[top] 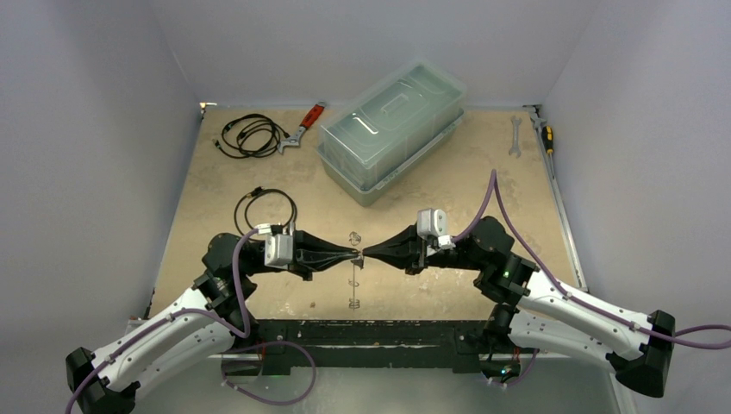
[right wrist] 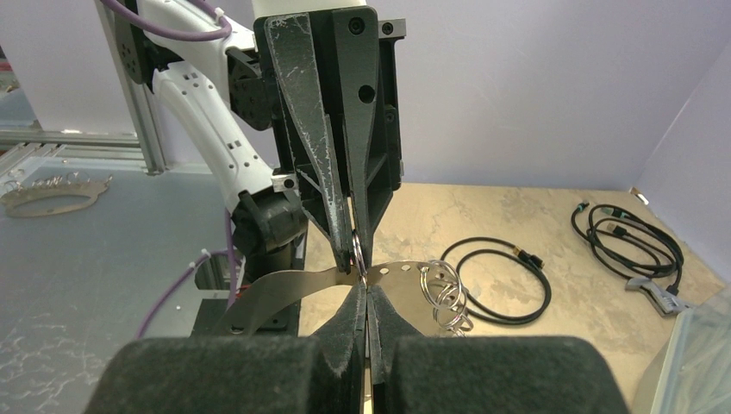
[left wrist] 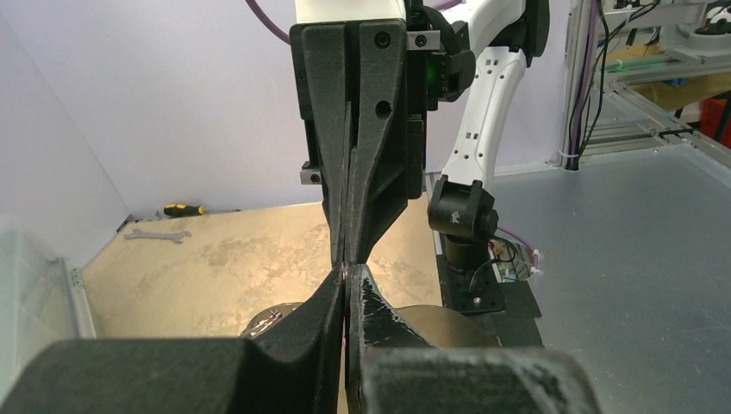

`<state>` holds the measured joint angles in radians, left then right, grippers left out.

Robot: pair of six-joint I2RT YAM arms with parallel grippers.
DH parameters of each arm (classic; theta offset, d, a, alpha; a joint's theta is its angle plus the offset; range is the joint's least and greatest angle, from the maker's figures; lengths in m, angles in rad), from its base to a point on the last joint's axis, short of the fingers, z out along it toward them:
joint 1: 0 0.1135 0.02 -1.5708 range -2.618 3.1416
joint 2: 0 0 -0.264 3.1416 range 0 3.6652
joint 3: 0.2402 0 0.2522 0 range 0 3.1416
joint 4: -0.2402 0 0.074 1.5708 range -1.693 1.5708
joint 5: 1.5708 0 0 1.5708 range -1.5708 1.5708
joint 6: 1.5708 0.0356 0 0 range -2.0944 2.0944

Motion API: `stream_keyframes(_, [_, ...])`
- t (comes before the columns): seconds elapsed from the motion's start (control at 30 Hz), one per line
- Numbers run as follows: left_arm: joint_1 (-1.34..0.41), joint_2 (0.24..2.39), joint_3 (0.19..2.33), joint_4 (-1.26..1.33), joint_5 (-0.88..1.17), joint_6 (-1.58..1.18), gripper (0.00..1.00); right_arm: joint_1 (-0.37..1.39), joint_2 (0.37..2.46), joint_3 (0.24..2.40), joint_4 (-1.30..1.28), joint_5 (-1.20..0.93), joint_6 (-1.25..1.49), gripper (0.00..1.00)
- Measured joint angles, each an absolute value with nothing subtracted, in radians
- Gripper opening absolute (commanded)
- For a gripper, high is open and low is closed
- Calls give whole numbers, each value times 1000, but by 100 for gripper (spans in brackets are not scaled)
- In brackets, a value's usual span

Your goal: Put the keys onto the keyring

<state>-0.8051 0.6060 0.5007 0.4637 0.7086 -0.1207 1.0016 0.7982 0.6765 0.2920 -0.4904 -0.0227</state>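
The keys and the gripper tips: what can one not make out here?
- The keys: none recognisable; too small in the top view, and fingers block both wrist views.
- The exact spot the shut left gripper and right gripper pinch: their own fingertips cover it in every view.
- The keyring: in the right wrist view, both grippers hide its middle.

The keyring [right wrist: 297,285], a thin silvery band with small holes, is held off the table at its near middle, pinched between the left pincer [right wrist: 355,259] and right pincer [right wrist: 364,289]. Small wire rings [right wrist: 444,297] are clustered at its far end.
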Motion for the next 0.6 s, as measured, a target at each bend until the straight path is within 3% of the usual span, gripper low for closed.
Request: stream_keyframes(0.6, [-799,606,501,466,701,-121,0,1002,829,672,321,-490,-15,0])
